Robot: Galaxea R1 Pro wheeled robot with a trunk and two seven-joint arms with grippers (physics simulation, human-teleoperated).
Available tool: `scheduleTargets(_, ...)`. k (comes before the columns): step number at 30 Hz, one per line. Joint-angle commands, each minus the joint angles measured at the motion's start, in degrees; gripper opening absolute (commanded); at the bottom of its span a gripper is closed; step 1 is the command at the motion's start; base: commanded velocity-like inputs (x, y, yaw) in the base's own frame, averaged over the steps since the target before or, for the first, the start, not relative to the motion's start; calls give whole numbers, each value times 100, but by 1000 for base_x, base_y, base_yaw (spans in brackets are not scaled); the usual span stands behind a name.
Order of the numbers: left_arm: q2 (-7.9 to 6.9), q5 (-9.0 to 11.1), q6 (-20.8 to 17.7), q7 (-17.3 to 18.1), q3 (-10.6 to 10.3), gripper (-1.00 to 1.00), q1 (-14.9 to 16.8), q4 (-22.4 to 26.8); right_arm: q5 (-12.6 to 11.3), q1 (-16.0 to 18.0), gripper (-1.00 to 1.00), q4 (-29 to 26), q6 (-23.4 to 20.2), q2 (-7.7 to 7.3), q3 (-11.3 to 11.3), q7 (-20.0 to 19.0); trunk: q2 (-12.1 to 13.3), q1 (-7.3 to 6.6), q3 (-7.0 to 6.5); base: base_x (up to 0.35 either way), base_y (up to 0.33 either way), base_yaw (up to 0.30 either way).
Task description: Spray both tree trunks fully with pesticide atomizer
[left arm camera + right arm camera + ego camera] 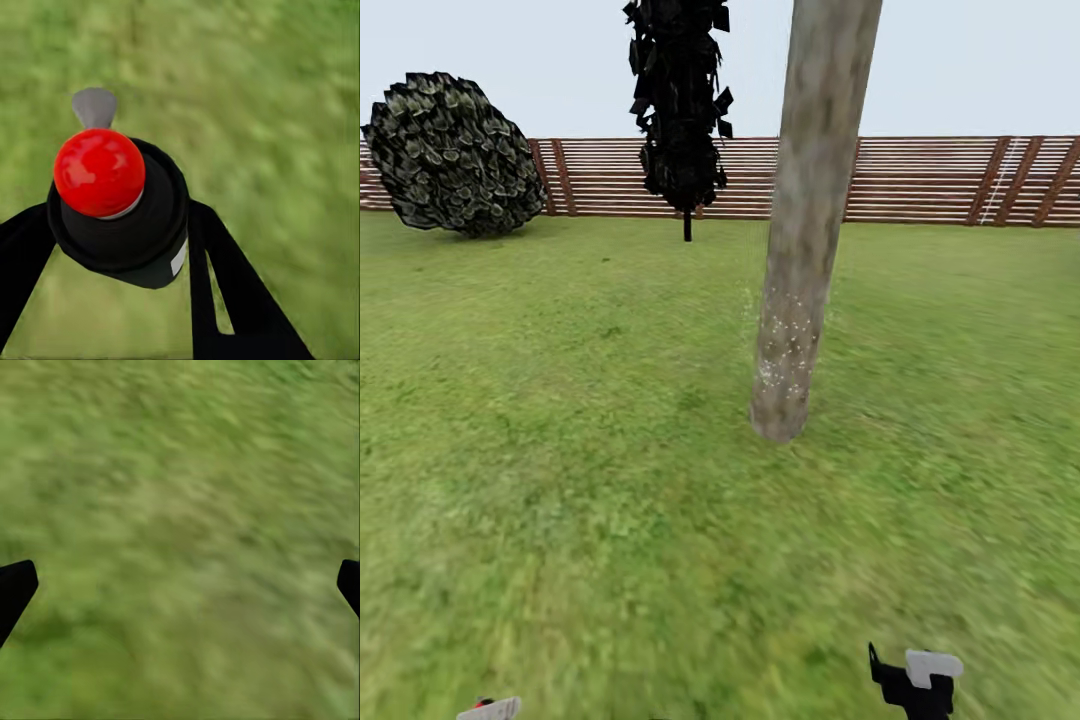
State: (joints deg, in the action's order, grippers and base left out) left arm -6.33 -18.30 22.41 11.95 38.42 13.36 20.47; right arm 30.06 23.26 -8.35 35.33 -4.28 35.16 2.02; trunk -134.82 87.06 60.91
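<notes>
Stretching out ahead of both grippers, the lawn runs to the slatted wooden fence, and the smooth grey-brown tree trunk rises well beyond the fingertips, leaning slightly. A scatter of pale specks clings to the lower part of the trunk, which I take to be spray already landed; the bark above looks bare, so this tree seems only partly covered, and the second tree is not to be seen here, so it likely remains to be done. A round dark bush and a narrow dark cypress-like tree stand by the fence, far past the fingers. The pesticide atomizer is off the floor: the left gripper holds it, its black fingers pinching the dark body from either side, the red cap and grey nozzle just beyond the fingertips. What liquid remains inside cannot be told through the opaque body. The right gripper hangs over bare grass, fingers spread wide, holding nothing.
</notes>
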Motion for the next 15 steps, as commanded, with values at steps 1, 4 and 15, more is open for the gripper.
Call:
scheduleTargets(1,0,2,0,0,0,-100,0,1,0,1,100,0,0,0,0,-1,0,0,0,0,290,279)
scheduleTargets(4,0,2,0,0,-1,-100,0,1,0,2,100,0,0,5,0,0,0,0,0,0,283,279)
scheduleTargets(15,1,2,0,-5,5,-100,0,1,0,-6,100,0,0,2,0,0,0,0,0,0,138,279)
